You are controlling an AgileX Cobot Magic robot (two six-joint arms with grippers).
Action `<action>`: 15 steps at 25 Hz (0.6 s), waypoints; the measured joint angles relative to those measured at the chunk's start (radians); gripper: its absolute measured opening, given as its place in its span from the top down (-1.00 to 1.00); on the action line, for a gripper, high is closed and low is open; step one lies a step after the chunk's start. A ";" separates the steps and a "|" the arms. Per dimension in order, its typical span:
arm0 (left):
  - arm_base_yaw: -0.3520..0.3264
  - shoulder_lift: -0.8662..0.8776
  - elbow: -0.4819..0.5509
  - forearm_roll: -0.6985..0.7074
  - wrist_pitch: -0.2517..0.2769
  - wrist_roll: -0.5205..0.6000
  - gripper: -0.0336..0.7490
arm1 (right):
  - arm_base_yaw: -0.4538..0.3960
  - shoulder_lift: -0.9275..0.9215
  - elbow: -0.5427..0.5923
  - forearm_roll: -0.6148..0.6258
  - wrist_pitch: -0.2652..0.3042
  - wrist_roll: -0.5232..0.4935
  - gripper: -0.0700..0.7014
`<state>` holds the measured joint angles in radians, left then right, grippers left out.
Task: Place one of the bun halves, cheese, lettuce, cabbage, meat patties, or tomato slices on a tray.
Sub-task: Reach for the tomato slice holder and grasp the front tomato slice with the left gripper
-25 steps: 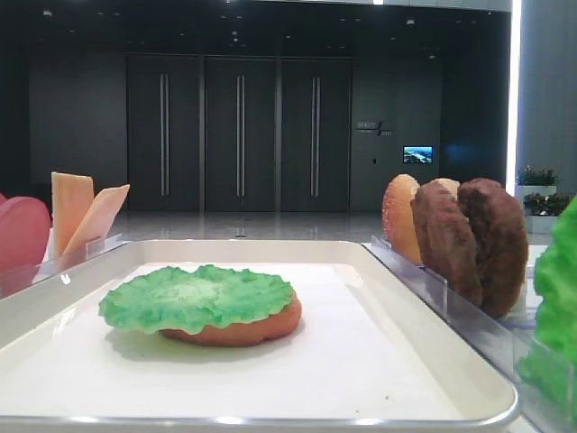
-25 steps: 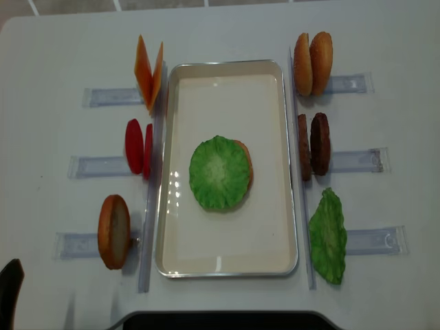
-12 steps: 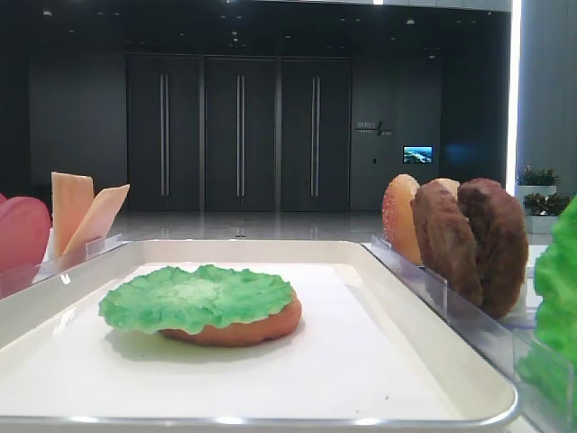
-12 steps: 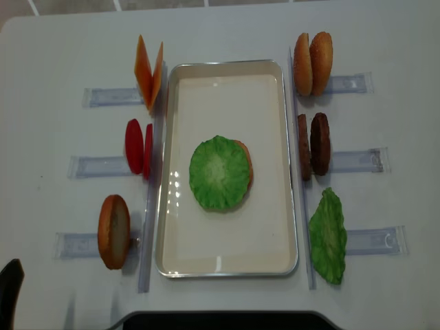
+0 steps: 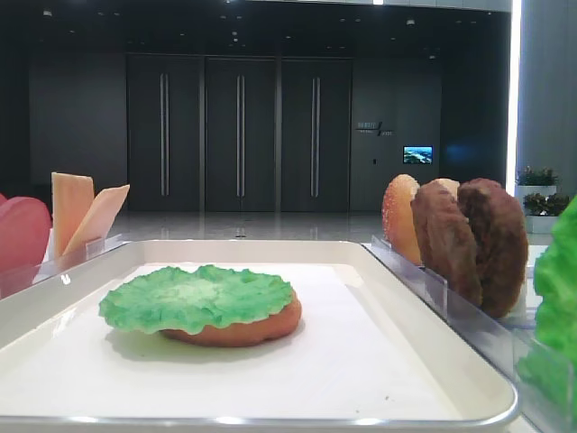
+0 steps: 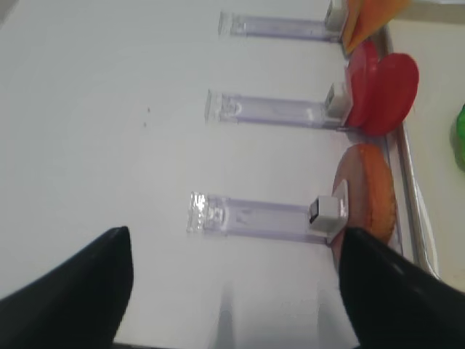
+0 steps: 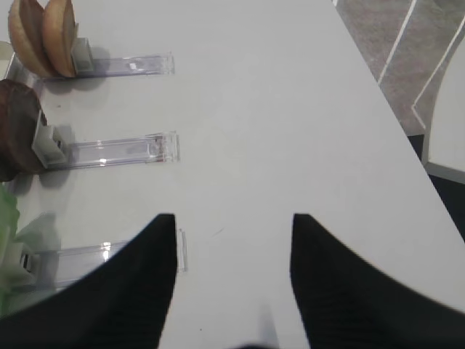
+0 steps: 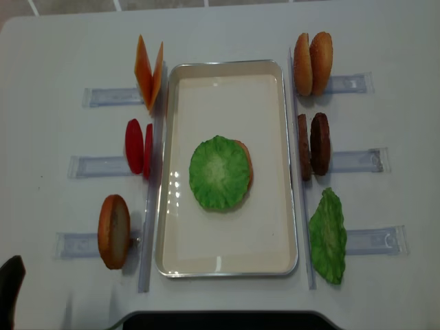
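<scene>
A white tray lies at the table's middle. On it a lettuce leaf covers a bun half, also seen from the side as lettuce over the bun half. Cheese, tomato slices and one bun half stand in racks to the left. Bun halves, meat patties and a green leaf stand to the right. I cannot single out a cabbage. My left gripper hangs open over the near-left table. My right gripper is open and empty above the table's right side.
Clear plastic racks stick out from both long sides of the tray. In the right wrist view the table edge runs close by, with floor beyond. A dark fingertip shows at the overhead view's bottom-left corner.
</scene>
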<state>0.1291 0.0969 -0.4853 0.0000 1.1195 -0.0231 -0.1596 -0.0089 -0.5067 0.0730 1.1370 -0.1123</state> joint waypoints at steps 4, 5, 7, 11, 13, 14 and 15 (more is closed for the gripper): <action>0.000 0.286 -0.028 -0.009 -0.020 -0.060 -0.85 | 0.000 0.000 0.000 0.000 0.000 0.000 -0.08; 0.000 0.356 -0.043 -0.013 -0.034 -0.062 -0.85 | 0.000 0.000 0.000 0.000 0.000 0.000 -0.08; 0.000 0.518 -0.082 -0.015 -0.070 -0.063 -0.85 | 0.000 0.000 0.000 0.000 0.000 0.000 -0.08; 0.000 0.792 -0.214 -0.016 -0.147 -0.064 -0.85 | 0.000 0.000 0.000 0.000 0.000 0.000 -0.08; 0.000 0.908 -0.300 -0.017 -0.180 -0.064 -0.85 | 0.000 0.000 0.000 0.000 0.000 0.000 -0.08; 0.000 0.967 -0.337 -0.017 -0.187 -0.064 -0.85 | 0.000 0.000 0.000 0.000 0.000 0.000 -0.08; 0.000 1.024 -0.383 -0.018 -0.193 -0.064 -0.85 | 0.000 0.000 0.000 0.000 0.000 0.000 -0.08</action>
<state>0.1291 1.1213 -0.8684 -0.0181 0.9261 -0.0870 -0.1596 -0.0089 -0.5067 0.0730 1.1370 -0.1123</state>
